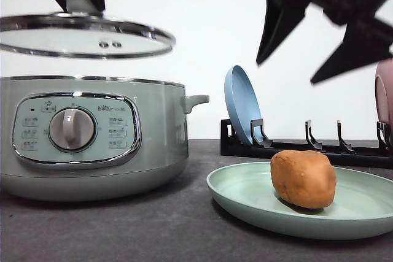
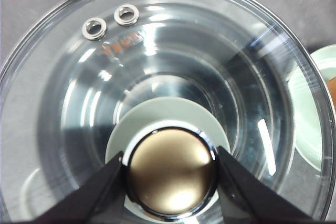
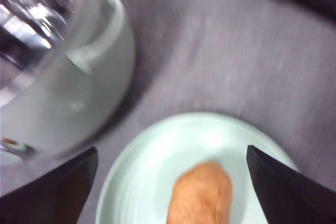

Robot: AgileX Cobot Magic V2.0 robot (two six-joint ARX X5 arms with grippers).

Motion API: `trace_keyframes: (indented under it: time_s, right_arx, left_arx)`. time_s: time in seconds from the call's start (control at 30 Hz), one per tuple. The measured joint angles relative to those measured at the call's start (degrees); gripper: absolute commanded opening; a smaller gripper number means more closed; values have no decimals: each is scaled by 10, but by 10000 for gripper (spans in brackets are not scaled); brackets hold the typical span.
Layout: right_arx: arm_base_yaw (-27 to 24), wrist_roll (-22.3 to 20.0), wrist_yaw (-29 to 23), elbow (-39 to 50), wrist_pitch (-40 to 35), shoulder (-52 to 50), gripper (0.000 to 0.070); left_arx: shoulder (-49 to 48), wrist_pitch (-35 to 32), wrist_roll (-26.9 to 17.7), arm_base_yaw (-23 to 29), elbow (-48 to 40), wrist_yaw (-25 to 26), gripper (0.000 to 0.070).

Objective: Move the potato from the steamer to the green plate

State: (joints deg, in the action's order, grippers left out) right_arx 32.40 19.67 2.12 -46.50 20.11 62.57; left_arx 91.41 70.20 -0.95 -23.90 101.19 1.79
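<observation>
On green plate (image 1: 245,197), potato (image 1: 303,178), well below spread right fingers (image 1: 279,26)

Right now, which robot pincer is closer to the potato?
Right. The right pincer hangs open in the air above the potato on the green plate. The left pincer is away over the steamer, gripping the lid knob.

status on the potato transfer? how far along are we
Transfer looks done: the potato sits on the green plate, free of any grip. The right tool hangs open above the plate with nothing in it. In hand: the left tool is shut on the lid knob, holding the glass lid above the steamer. Left, probably: setting the lid back down.
</observation>
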Motion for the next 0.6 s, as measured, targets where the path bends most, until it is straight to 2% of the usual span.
trace_keyframes:
  time_s: [0.27, 0.6]
  right_arx:
    - [0, -15, -11, -11, 6, -48, 576]
    - [0, -18, -22, -11, 17, -52, 576]
  left_arx:
    - [32, -13, 0, 0, 0, 0, 1]
    - [55, -12, 0, -1, 0, 0, 1]
